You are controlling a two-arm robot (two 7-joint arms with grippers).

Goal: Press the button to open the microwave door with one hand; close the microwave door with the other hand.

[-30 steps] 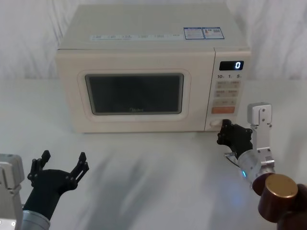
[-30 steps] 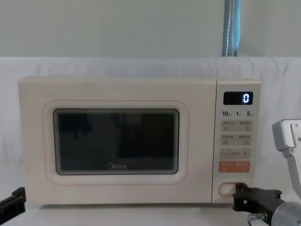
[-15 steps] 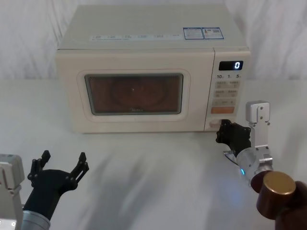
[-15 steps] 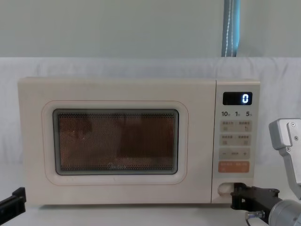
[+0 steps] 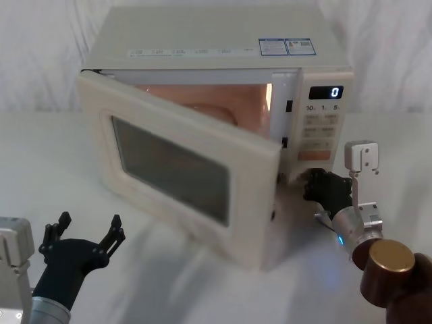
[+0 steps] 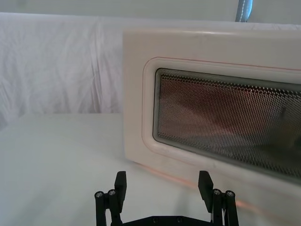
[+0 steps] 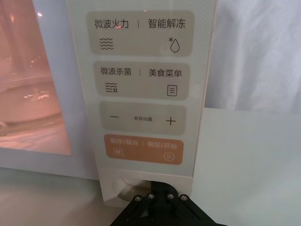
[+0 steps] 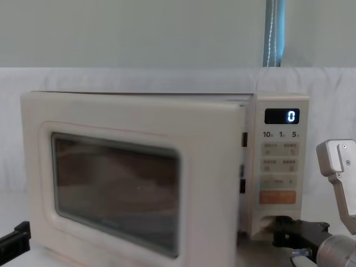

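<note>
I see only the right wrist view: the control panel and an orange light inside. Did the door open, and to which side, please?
Observer: Yes. In the head view the microwave door is swung out at an angle, hinged on the robot's left, with its free edge towards the robot.
Operator: My right gripper is at the button. Where is the left gripper? Does it touch the door?
Observer: The left gripper is low on the robot's left with its fingers open. It is in front of the door and apart from it.
Operator: What does the display say?
Observer: The display shows a blue 0.
</note>
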